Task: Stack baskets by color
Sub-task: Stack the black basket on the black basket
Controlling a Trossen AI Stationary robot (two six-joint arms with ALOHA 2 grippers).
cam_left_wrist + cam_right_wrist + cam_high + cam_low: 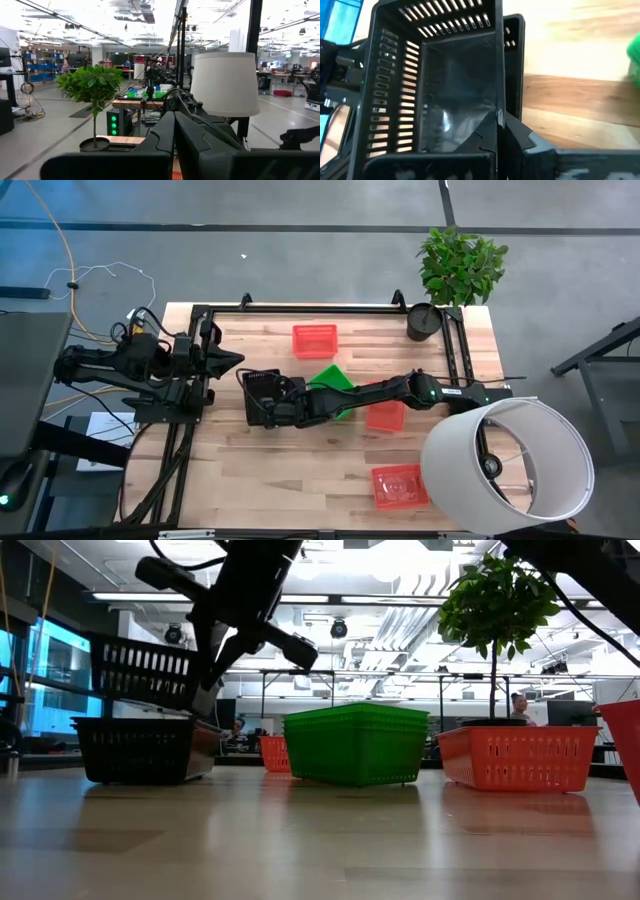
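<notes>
Seen low down: right gripper [215, 680] clamped on a tilted black basket [140, 670], lifted over another black basket [140, 748]. From above: three red baskets [314, 340], one green stack [332, 380]. Left gripper [232, 360] closed, parked aside.

Right arm stretched across the middle of the table, its gripper [268, 402] closed on the wall of a black basket [435, 95], held tilted and lifted, fingers [492, 132] pinched together over the rim. Left arm folded back at the table's left edge, its gripper [232, 360] closed and empty.
</notes>
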